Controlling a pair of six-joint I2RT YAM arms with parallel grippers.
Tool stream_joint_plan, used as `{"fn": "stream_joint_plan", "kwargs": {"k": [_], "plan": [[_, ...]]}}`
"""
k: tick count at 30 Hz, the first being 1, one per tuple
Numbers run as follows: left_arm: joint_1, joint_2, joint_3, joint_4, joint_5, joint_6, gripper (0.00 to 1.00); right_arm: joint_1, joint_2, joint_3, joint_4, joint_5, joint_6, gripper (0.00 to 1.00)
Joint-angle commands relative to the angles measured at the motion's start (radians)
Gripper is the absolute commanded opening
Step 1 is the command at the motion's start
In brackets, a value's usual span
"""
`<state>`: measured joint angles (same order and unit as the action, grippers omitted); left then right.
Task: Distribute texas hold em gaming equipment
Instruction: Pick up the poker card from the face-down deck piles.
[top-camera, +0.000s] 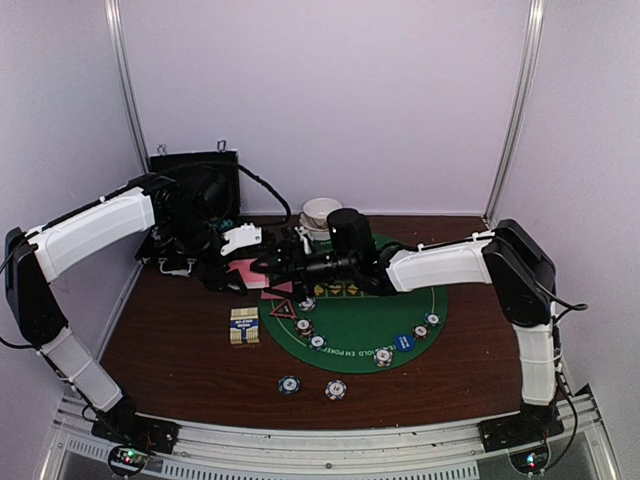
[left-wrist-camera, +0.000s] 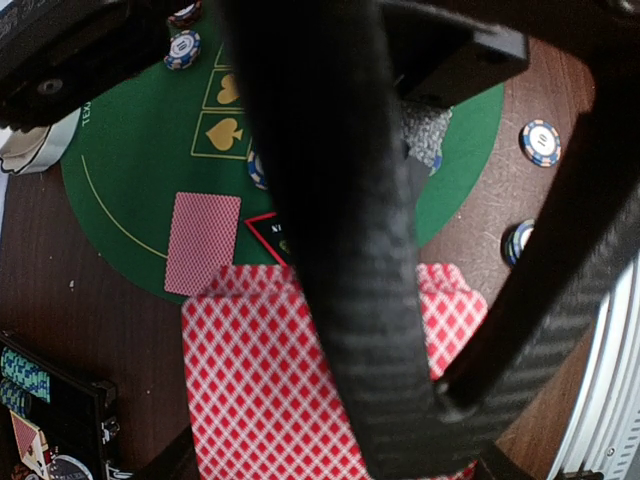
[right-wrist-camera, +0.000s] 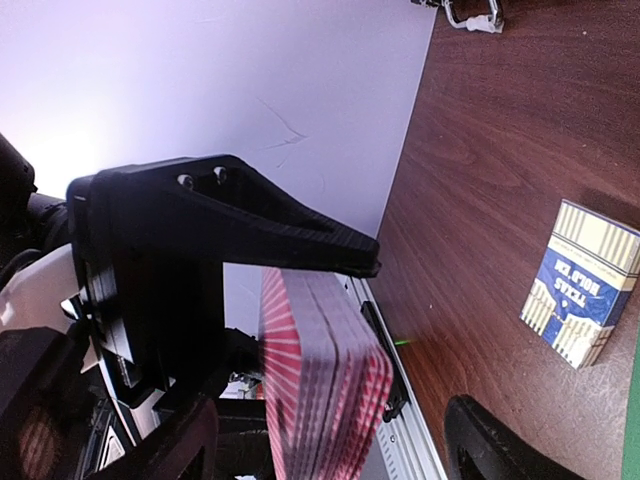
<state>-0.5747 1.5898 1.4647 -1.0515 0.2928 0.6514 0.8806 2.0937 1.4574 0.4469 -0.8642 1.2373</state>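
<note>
My left gripper (top-camera: 238, 266) is shut on a deck of pink-backed cards (top-camera: 245, 270), held above the wood just left of the green felt mat (top-camera: 425, 300). In the left wrist view the deck (left-wrist-camera: 250, 380) fills the bottom. My right gripper (top-camera: 287, 262) is open, its jaws straddling the deck; one black finger (left-wrist-camera: 340, 250) lies across the deck's back. In the right wrist view the deck (right-wrist-camera: 320, 380) shows edge-on between the fingers (right-wrist-camera: 300, 235). One card (left-wrist-camera: 203, 242) lies face down on the mat. The red-rimmed triangle marker (top-camera: 283, 308) and several chips (top-camera: 318, 342) sit along the mat's edge.
A blue and cream card box (top-camera: 244, 326) lies on the wood left of the mat, also in the right wrist view (right-wrist-camera: 585, 285). Two chips (top-camera: 289, 384) lie off the mat near the front. The black case (top-camera: 195, 190) and white bowls (top-camera: 322, 213) stand at the back.
</note>
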Motion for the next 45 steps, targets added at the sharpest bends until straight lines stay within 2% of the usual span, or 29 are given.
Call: {"fn": "stream_joint_plan", "kwargs": {"k": [1,15,21,28,34,45], "plan": [[0.007,0.002,0.032,0.005,0.026,-0.012,0.07,0.016,0.032,0.069,0.032,-0.024,0.005,0.80],[0.007,-0.004,0.028,0.002,0.032,-0.013,0.07,0.031,0.135,0.206,-0.076,-0.032,-0.009,0.77],[0.007,-0.008,0.028,0.002,0.037,-0.016,0.07,0.024,0.145,0.184,-0.039,-0.018,0.021,0.73],[0.007,-0.015,0.024,0.000,0.043,-0.016,0.07,-0.022,0.086,0.069,-0.025,-0.018,0.008,0.69],[0.007,-0.009,0.025,-0.002,0.044,-0.015,0.06,-0.029,0.043,0.049,-0.066,-0.026,-0.025,0.67],[0.007,-0.002,0.029,-0.001,0.048,-0.019,0.06,-0.049,-0.062,-0.011,-0.106,-0.038,-0.059,0.48]]}}
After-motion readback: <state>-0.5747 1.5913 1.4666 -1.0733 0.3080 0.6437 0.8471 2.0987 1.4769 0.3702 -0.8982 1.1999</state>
